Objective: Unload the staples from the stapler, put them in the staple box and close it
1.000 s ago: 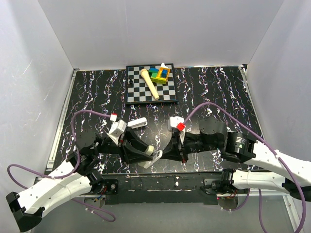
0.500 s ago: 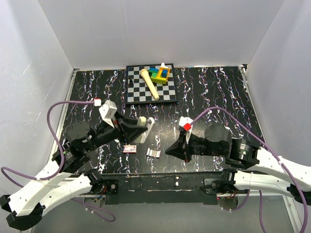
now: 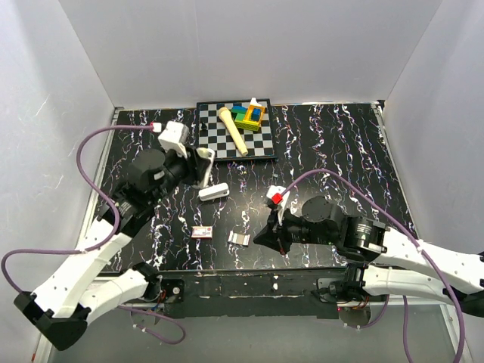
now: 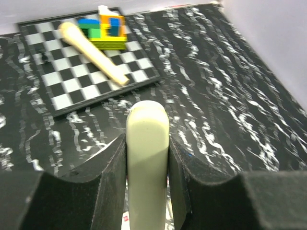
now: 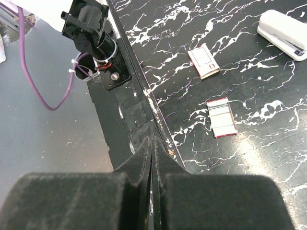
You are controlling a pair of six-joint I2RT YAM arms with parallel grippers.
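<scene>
My left gripper (image 3: 204, 162) is shut on a cream stapler (image 4: 146, 158) and holds it above the table near the chessboard's front-left corner; the stapler fills the gap between the pads (image 4: 146, 143). My right gripper (image 3: 259, 237) is shut near the table's front edge. In the right wrist view (image 5: 152, 143) nothing shows pinched between its pads. A second, white stapler (image 3: 214, 191) lies on the table and shows at the top right of the right wrist view (image 5: 283, 36).
A small red-and-white box (image 3: 201, 231) and a red-edged tray of silvery strips (image 3: 239, 238) lie near the front edge, left of my right gripper. A chessboard (image 3: 227, 150) at the back holds a wooden pin and coloured blocks. White walls enclose the table.
My left arm has swung the cream stapler back and left, away from the right gripper. The right gripper, shut, moved lower.
</scene>
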